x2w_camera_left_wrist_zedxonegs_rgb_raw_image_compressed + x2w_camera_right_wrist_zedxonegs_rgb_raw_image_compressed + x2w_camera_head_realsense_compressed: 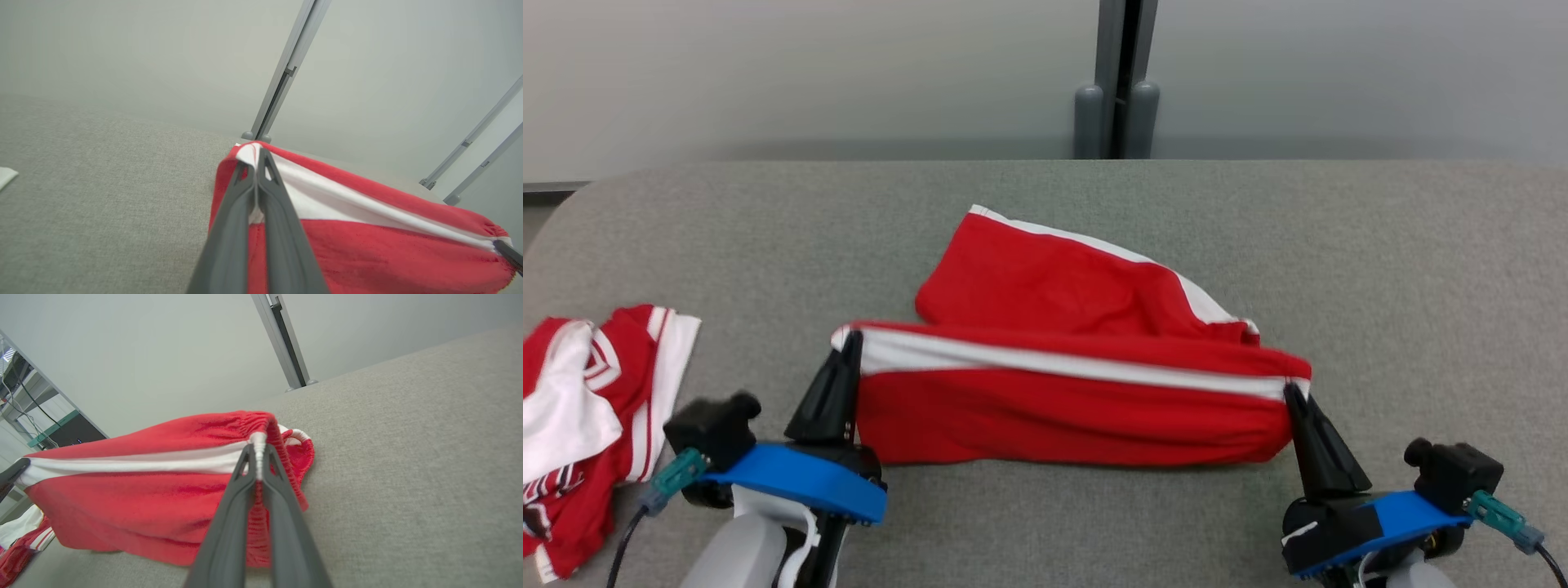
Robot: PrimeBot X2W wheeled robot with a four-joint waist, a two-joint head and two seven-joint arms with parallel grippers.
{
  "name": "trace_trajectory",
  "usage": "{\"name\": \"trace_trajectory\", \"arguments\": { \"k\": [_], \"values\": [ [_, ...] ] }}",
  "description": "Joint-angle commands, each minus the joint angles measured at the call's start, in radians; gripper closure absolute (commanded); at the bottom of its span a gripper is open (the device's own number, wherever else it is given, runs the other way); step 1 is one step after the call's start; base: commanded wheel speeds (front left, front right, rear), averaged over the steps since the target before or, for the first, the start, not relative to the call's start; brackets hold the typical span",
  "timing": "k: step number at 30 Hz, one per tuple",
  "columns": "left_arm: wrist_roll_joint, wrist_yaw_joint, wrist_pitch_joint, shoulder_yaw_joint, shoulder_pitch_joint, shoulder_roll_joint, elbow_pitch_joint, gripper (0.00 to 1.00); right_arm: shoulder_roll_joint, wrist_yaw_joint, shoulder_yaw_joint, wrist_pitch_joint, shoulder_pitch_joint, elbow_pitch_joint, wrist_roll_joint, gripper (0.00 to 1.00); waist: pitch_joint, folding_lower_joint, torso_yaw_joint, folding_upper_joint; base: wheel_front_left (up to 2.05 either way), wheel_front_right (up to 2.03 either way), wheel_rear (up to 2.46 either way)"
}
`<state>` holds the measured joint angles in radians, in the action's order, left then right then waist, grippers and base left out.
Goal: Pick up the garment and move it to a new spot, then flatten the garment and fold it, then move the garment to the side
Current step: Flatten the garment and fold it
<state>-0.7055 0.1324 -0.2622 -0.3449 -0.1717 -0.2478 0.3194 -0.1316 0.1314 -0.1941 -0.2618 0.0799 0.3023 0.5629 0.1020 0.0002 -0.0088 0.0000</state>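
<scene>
- Another red and white cloth (596,408) lies bunched up on the grey table (1380,261), well off to my left. A grey post (1116,90) stands behind the table.
- The red garment (1054,416) with a white stripe is in the middle of the table, pulled straight between my claws.
- My left claw (851,341) pinches its left corner. My right claw (1290,392) pinches its right corner.
- The other cloth runs off the edge of my view.
</scene>
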Motion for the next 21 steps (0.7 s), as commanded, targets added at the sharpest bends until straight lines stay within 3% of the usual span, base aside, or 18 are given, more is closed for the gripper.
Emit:
{"name": "trace_trajectory", "arguments": {
  "k": [1, 3, 15, 21],
  "values": [
    [-0.016, -0.003, -0.004, -0.039, -0.112, -0.027, 0.039, 1.0, 0.019, -0.001, 0.009, -0.004, 0.061, 0.019, -0.003, 1.0, 0.051, -0.0002, -0.007, 0.0, 0.0, 0.0, 0.0],
    [-0.05, -0.003, -0.003, -0.087, -0.245, -0.048, 0.109, 1.0, 0.042, -0.001, 0.004, -0.004, 0.132, 0.052, -0.003, 1.0, 0.105, -0.0002, -0.032, 0.0, 0.0, 0.0, 0.0],
    [-0.133, -0.003, -0.003, -0.204, -0.607, -0.057, 0.33, 1.0, 0.08, -0.001, 0.019, -0.004, 0.315, 0.085, 0.005, 1.0, 0.29, -0.0002, -0.098, 0.0, 0.0, 0.0, 0.0],
    [-0.168, -0.003, 0.01, -0.306, -0.743, -0.085, 0.422, 1.0, 0.08, -0.001, -0.023, -0.004, 0.39, 0.086, 0.07, 1.0, 0.347, -0.0002, -0.132, 0.0, 0.0, 0.0, 0.0]
  ]
}}
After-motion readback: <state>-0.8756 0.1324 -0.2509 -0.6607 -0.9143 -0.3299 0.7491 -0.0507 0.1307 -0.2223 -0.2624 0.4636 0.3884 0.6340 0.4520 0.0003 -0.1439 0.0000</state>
